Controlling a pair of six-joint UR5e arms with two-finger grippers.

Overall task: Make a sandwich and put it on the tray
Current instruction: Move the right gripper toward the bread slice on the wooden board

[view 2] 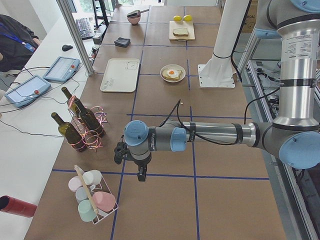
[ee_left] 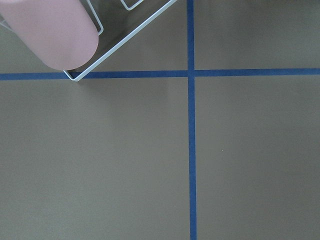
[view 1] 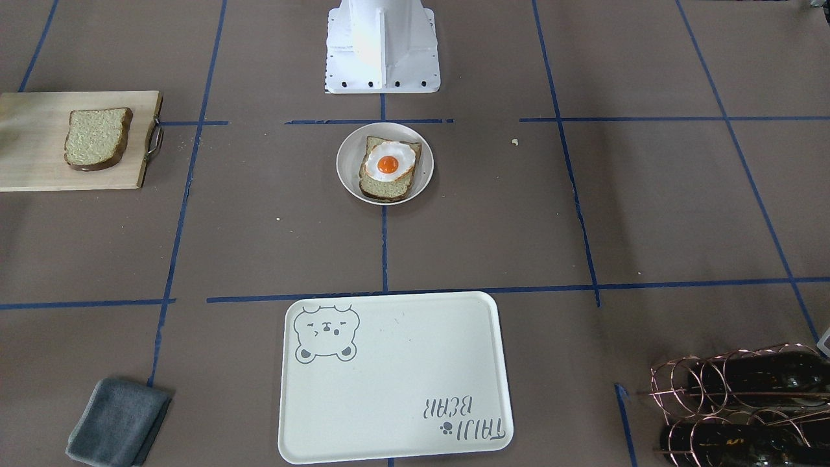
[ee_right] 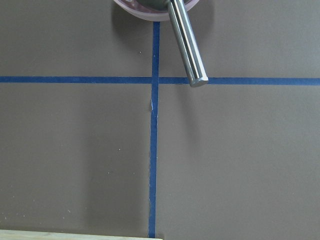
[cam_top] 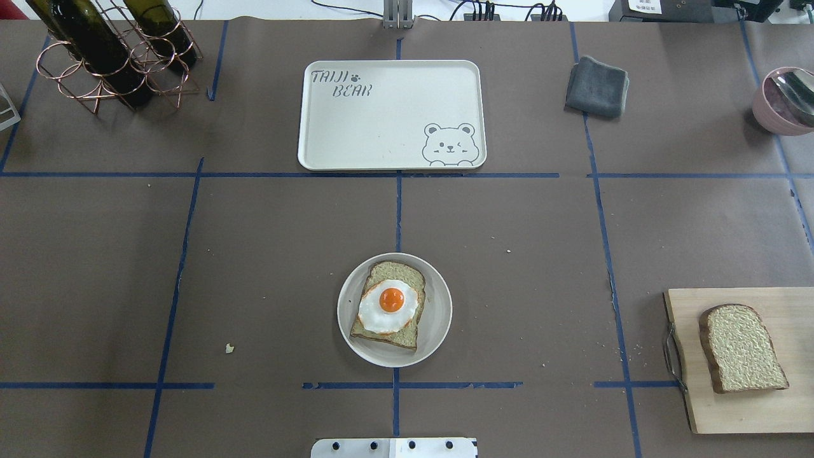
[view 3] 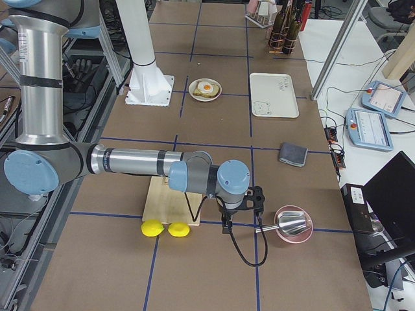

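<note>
A bread slice (cam_top: 397, 272) with a fried egg (cam_top: 389, 305) on top lies on a small round white plate (cam_top: 439, 318) at the table's middle, also in the front-facing view (view 1: 388, 162). A second bread slice (cam_top: 741, 348) lies on a wooden board (cam_top: 718, 413) on the robot's right side. The cream bear tray (cam_top: 381, 127) sits empty at the far middle. My left gripper (view 2: 120, 151) hangs far off by the cup rack and my right gripper (view 3: 258, 197) by the pink bowl. Both are open.
A copper rack with wine bottles (cam_top: 108, 51) stands far left, a folded grey cloth (cam_top: 598, 86) far right, and a pink bowl with a metal spoon (cam_top: 785, 102) at the right edge. Two lemons (view 3: 165, 228) lie beside the board. A wire rack of cups (view 2: 92, 197) stands near the left arm.
</note>
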